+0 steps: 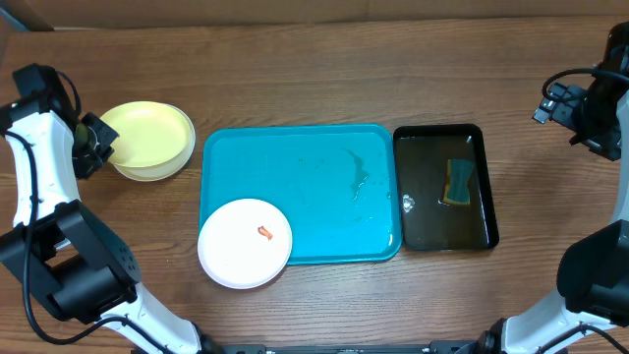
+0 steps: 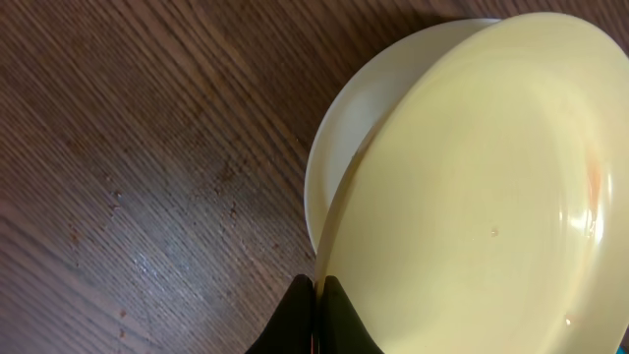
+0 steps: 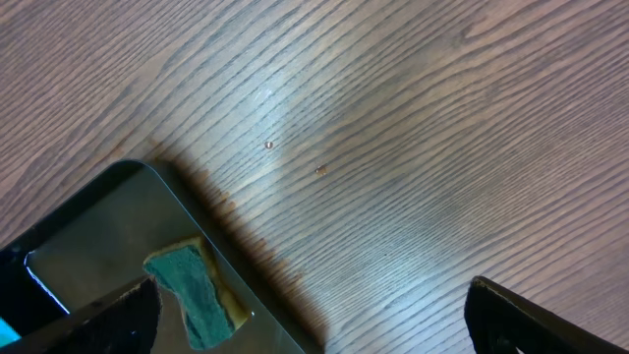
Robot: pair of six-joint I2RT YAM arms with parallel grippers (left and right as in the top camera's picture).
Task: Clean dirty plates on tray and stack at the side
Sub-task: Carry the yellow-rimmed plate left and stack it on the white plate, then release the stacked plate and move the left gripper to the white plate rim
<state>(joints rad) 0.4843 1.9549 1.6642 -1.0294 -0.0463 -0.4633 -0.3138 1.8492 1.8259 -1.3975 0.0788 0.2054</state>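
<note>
A pale yellow-green plate (image 1: 147, 133) lies tilted on top of a white plate (image 2: 339, 138) at the table's left, beside the turquoise tray (image 1: 314, 157). My left gripper (image 1: 101, 141) is shut on the yellow-green plate's left rim; in the left wrist view its black fingertips (image 2: 316, 295) pinch the plate's (image 2: 472, 187) edge. Another white plate (image 1: 245, 242) with a small orange smear (image 1: 264, 232) rests over the tray's front left corner. At the far right edge my right gripper (image 1: 565, 106) stands open and holds nothing, its fingers (image 3: 98, 315) wide apart above the wood.
A narrow black tray (image 1: 418, 211) of water stands right of the turquoise tray, with a green-and-yellow sponge (image 1: 458, 183) in it. The right wrist view shows the sponge (image 3: 192, 285) in that tray's corner (image 3: 98, 226). Wet streaks (image 1: 359, 179) mark the turquoise tray.
</note>
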